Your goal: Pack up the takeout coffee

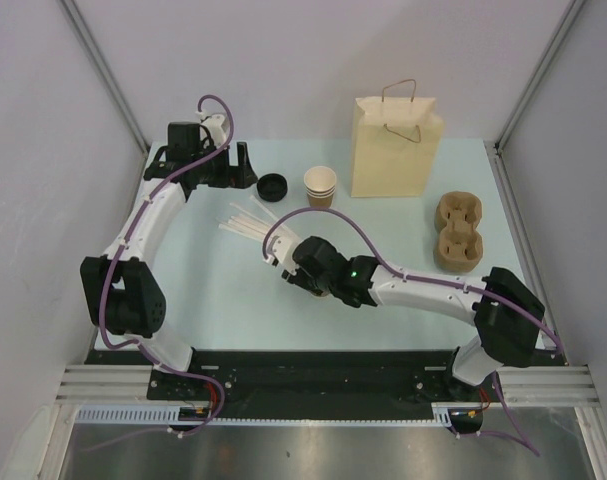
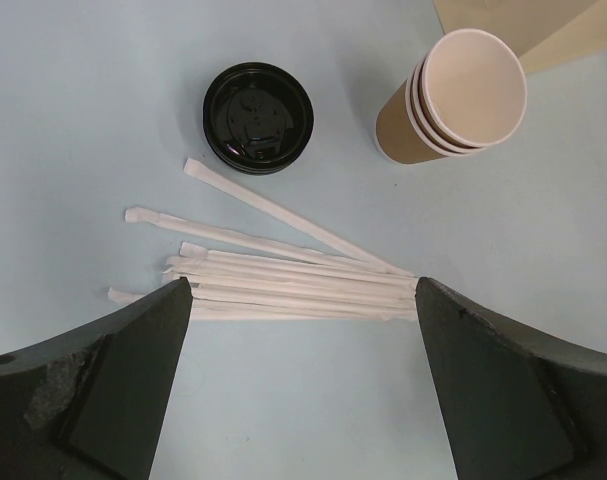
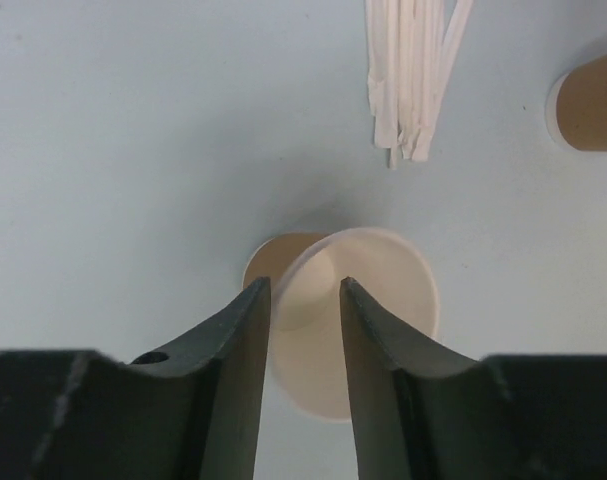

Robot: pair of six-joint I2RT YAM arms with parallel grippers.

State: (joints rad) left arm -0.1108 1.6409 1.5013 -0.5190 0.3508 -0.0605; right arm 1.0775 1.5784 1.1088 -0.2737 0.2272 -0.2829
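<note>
No cup with a black lid shows. A single lidless brown paper cup [image 3: 383, 310] with a cream inside sits under my right gripper [image 3: 305, 285] and looks tilted and blurred. The jaws stand a little apart, straddling the cup's left rim, with one finger outside and one inside. In the top view the right gripper [image 1: 318, 280] hides most of that cup at mid-table. A loose black lid [image 1: 272, 186] [image 2: 257, 117] lies at the back left. My left gripper [image 2: 303, 300] [image 1: 245, 165] is open and empty above the straws. The paper bag [image 1: 393, 150] stands upright at the back.
A stack of lidless brown cups [image 1: 320, 186] [image 2: 453, 100] stands between the lid and the bag. Several paper-wrapped straws [image 1: 248, 225] [image 2: 283, 275] [image 3: 413, 70] fan out left of centre. A moulded cardboard cup carrier [image 1: 459, 232] lies at the right. Walls close in on both sides.
</note>
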